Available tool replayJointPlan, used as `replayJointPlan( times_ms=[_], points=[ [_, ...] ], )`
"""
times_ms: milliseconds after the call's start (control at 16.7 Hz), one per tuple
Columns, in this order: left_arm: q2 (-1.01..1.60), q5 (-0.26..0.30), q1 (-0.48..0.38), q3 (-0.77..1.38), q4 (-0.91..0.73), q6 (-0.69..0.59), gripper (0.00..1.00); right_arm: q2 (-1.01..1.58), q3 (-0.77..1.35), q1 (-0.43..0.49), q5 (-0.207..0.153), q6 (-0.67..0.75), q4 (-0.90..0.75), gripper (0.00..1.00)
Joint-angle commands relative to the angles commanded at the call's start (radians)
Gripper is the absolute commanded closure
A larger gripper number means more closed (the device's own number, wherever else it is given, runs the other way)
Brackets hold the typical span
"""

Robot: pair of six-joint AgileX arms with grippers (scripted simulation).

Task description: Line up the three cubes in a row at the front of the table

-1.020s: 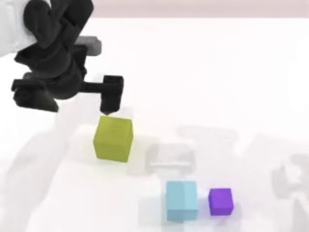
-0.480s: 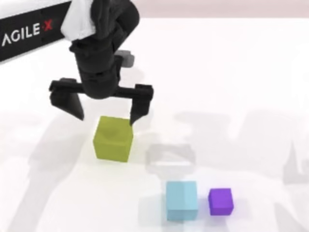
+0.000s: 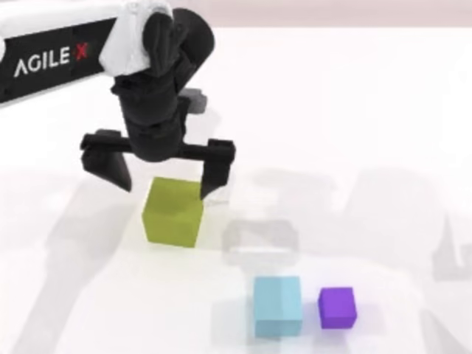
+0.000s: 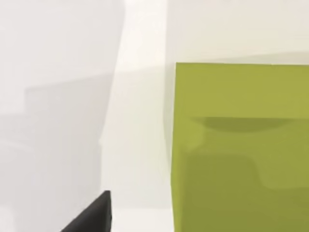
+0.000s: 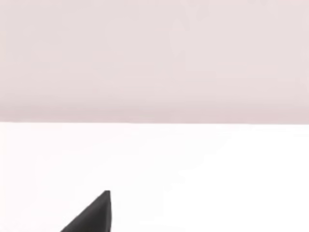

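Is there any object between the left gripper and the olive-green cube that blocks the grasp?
Nothing visible does. The left gripper hangs open just above the olive-green cube, one of its fingers over the cube's far right corner. The light-blue cube sits well apart.

Rendered simulation, seemingly (featureless white table (image 3: pixel 354 110), flat shading).

Bright, even, diffuse illumination is seen on the white table (image 3: pixel 354 110), with highlights near washout. Soft, pale grey shadows are cast across it, several overlapping, below the left gripper (image 3: pixel 164 183) and beside the olive-green cube (image 3: pixel 173 212). Edges are rendered slightly soft. No glare spots are formed.
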Motion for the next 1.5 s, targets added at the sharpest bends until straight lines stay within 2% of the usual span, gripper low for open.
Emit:
replayJointPlan(
  times_ms=[300, 660, 1440, 1500],
  points=[
    [0.069, 0.001, 0.0, -0.13, 0.209, 0.0, 0.0, 0.0, 0.0, 0.0, 0.0, 0.0, 0.0, 0.0],
    [0.084, 0.001, -0.001, -0.156, 0.243, 0.0, 0.0, 0.0, 0.0, 0.0, 0.0, 0.0, 0.0, 0.0],
    [0.084, 0.001, -0.001, -0.156, 0.243, 0.0, 0.98, 0.0, 0.0, 0.0, 0.0, 0.0, 0.0, 0.0],
    [0.084, 0.001, -0.001, -0.156, 0.243, 0.0, 1.0, 0.0, 0.0, 0.0, 0.0, 0.0, 0.0, 0.0]
  ],
)
